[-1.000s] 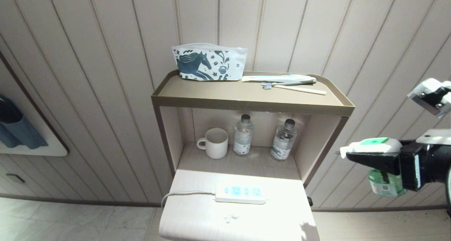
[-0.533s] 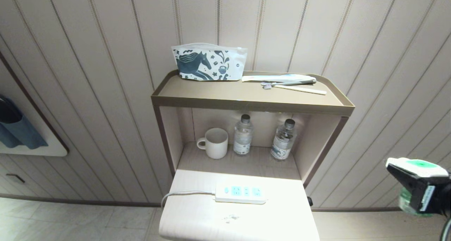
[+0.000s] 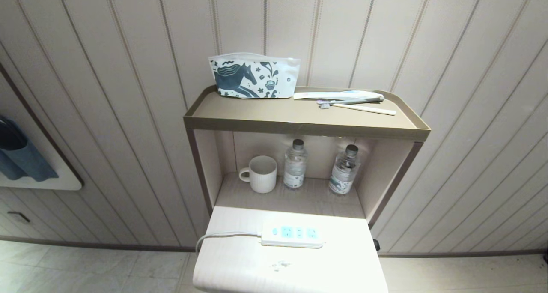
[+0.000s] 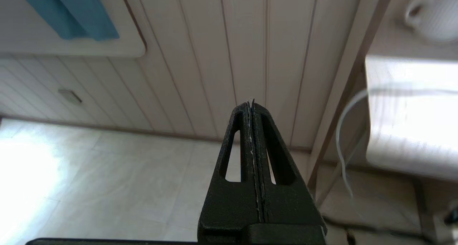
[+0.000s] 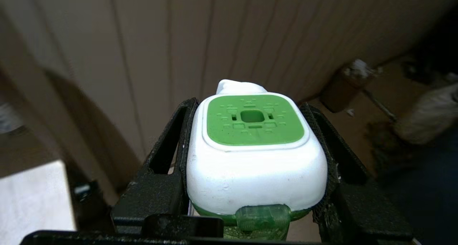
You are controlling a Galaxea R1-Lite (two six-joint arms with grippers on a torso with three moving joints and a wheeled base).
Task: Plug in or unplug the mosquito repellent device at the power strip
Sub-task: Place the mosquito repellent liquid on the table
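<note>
While the power strip (image 3: 292, 235) lies with sockets bare at the stand's six o'clock edge, the right gripper (image 5: 252, 155) clamps the mosquito repellent device (image 5: 254, 152), apparently unplugged; the left gripper (image 4: 252, 110) is pinched shut, holding nothing.

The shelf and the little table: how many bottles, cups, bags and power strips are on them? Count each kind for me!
Water bottles: 2
Mugs: 1
Horse-print pouches: 1
Power strips: 1
Total: 5
</note>
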